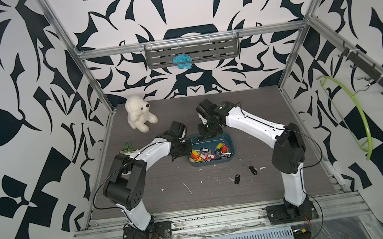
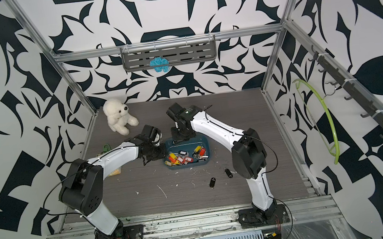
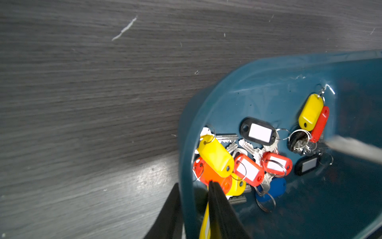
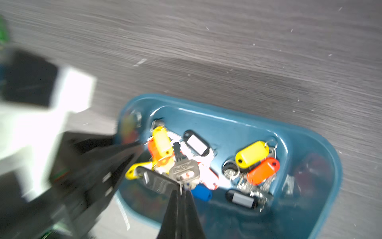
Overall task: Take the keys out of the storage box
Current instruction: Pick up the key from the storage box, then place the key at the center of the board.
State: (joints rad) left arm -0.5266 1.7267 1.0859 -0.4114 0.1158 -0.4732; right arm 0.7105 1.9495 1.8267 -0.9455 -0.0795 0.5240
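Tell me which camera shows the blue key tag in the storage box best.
The left wrist view: the blue tag lies sharp and near, partly under a silver key, in the storage box. The right wrist view shows it blurred. In both top views it is too small to find.

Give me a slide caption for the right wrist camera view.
Right gripper shut on a silver key above the storage box, whose rim the left gripper grips.

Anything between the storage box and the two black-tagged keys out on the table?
Nothing: between storage box and black-tagged keys, bare scuffed tabletop, in both top views.
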